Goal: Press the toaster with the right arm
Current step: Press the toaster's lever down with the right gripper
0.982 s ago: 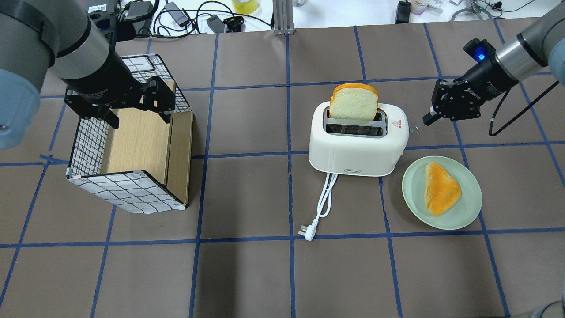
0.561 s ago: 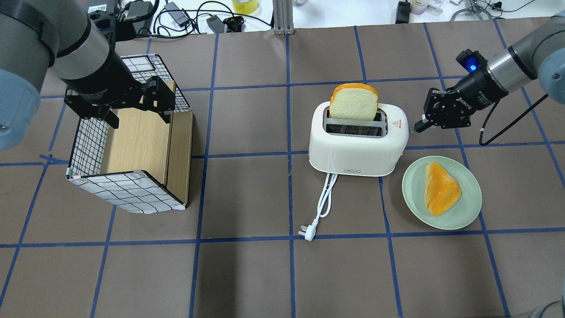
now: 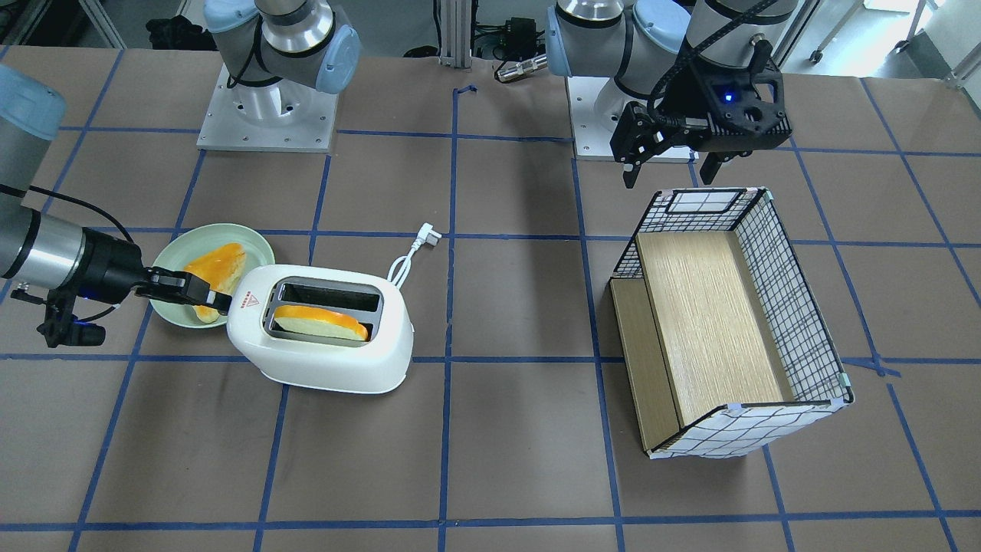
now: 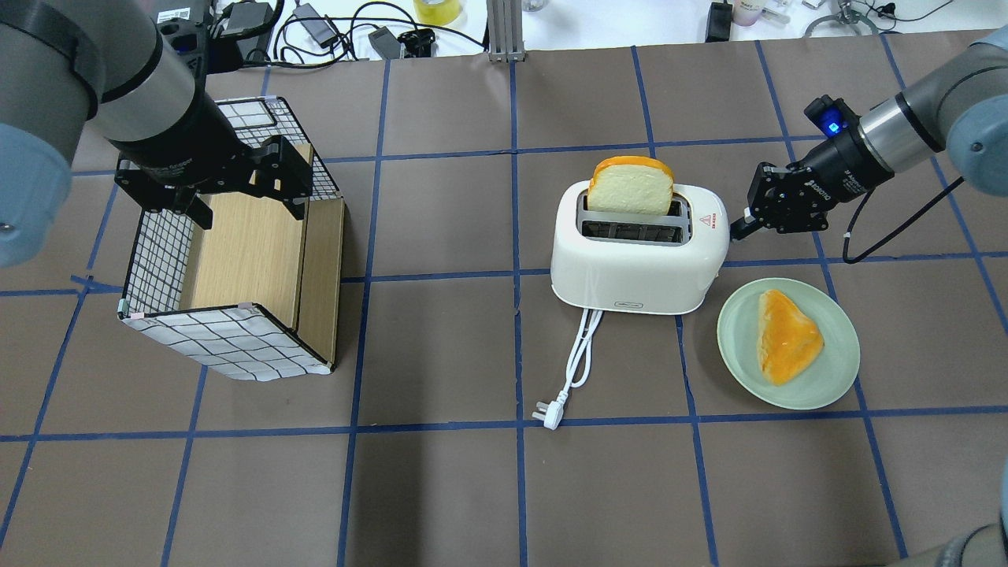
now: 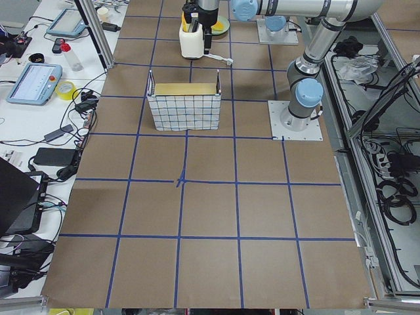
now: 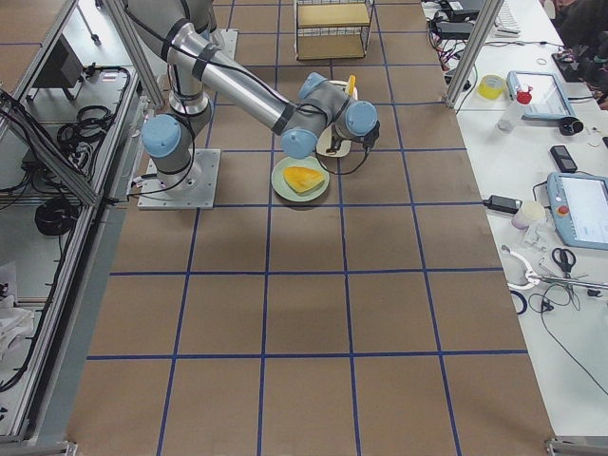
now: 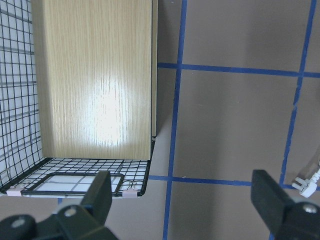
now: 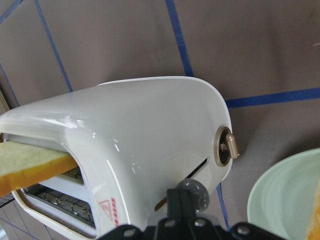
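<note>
One toaster [image 4: 638,252], white, on desk [image 4: 441,488], bread [image 4: 632,187] in one slot. Right claw [image 4: 741,229]: fingers pressed together, tip at side lever [image 8: 195,189] on the toaster's end.

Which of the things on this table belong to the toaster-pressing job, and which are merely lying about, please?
Job: toaster; its side lever; right gripper; slice in its slot.
Lying about: green plate with bread; wire-sided box; left gripper.
</note>
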